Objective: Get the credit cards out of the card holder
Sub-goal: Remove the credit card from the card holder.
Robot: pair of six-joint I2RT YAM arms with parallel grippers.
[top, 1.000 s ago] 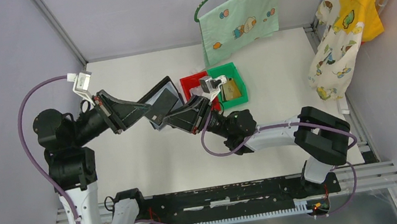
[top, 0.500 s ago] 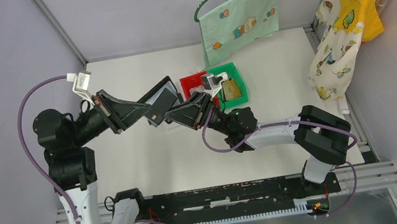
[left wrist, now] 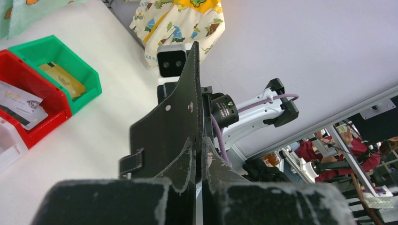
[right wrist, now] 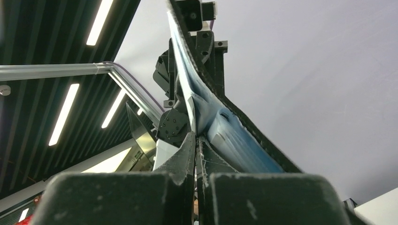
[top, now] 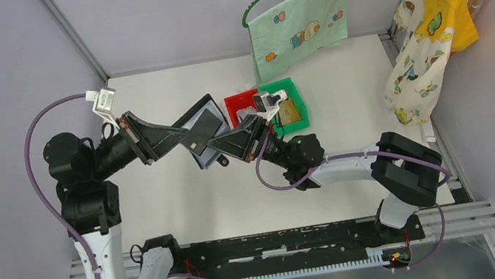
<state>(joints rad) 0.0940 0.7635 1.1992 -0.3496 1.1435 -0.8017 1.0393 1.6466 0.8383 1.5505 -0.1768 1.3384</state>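
Observation:
The black card holder (top: 203,120) hangs open above the table, and my left gripper (top: 184,132) is shut on its upper flap. In the left wrist view the holder's black outer side (left wrist: 173,126) rises from between my left gripper's (left wrist: 202,140) closed fingers. My right gripper (top: 214,146) meets the holder from the lower right. In the right wrist view my right gripper (right wrist: 195,140) is shut on the thin whitish edge of a credit card (right wrist: 187,98) lying against the grey-blue lining (right wrist: 234,140). More credit cards lie in the bins: a tan-gold one (top: 288,110) and whitish ones (left wrist: 19,101).
A red bin (top: 237,99) and a green bin (top: 297,91) stand side by side behind the grippers, with a clear bin (left wrist: 7,140) beside the red one. A green cloth on a hanger (top: 298,24) and a yellow patterned cloth (top: 429,38) hang at the back and right.
My right gripper's jaws were open and have now shut at the holder's lower edge. The right arm shifted slightly right. The left gripper kept its hold.

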